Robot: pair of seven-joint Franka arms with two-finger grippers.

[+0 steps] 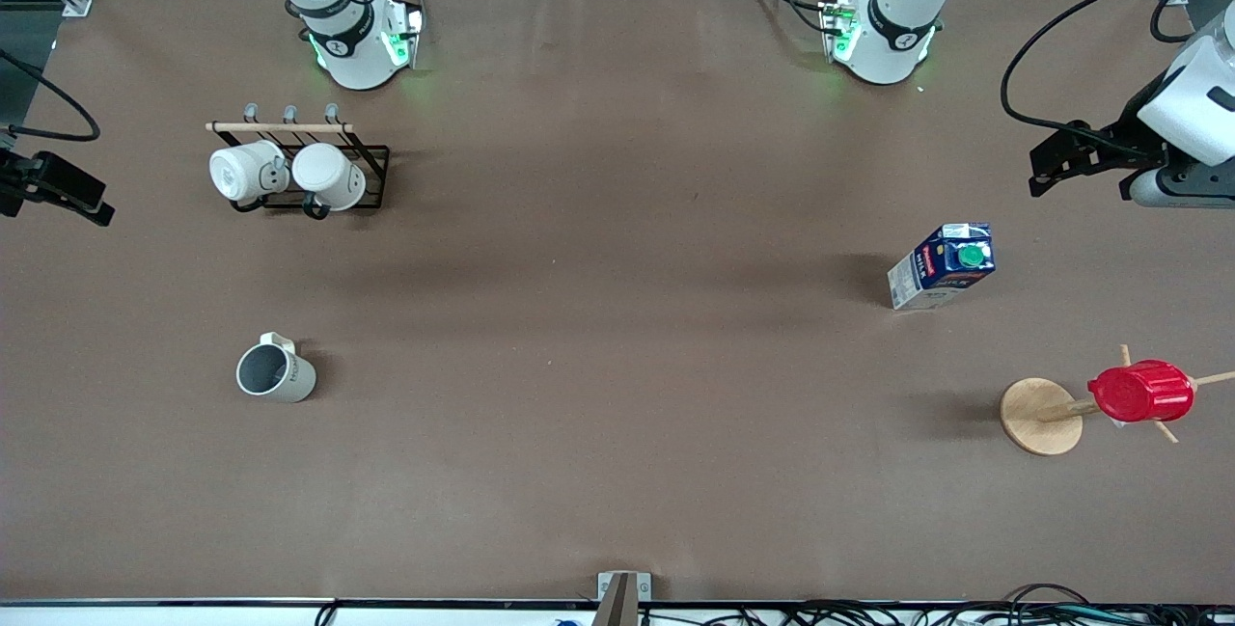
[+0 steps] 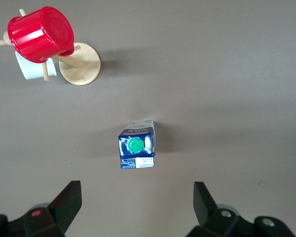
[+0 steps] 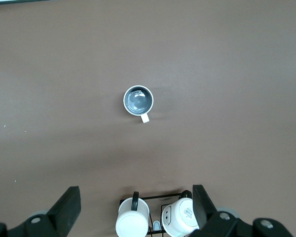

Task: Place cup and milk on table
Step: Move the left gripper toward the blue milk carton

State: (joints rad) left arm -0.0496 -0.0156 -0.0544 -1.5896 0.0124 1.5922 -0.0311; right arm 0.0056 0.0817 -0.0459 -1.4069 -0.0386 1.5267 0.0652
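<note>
The right tool (image 3: 135,210) hung wide open and empty above the rack of white mugs (image 1: 288,174). The cup (image 1: 275,374) stood upright on the worktop (image 1: 617,414), nearer the front camera than that rack. The milk (image 1: 941,266) stood upright toward the left arm's end. The left tool (image 2: 137,207) hung open and empty above it.

Risk: a low approach could topple the narrow carton. The right tool was cut off at the front view's left edge.

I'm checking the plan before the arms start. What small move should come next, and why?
Probably lower the left gripper toward the milk. Its fingers are open, with the carton upright on the table between them in the left wrist view. The right gripper, also open and high up at the right arm's end, could do likewise for the cup.
</note>
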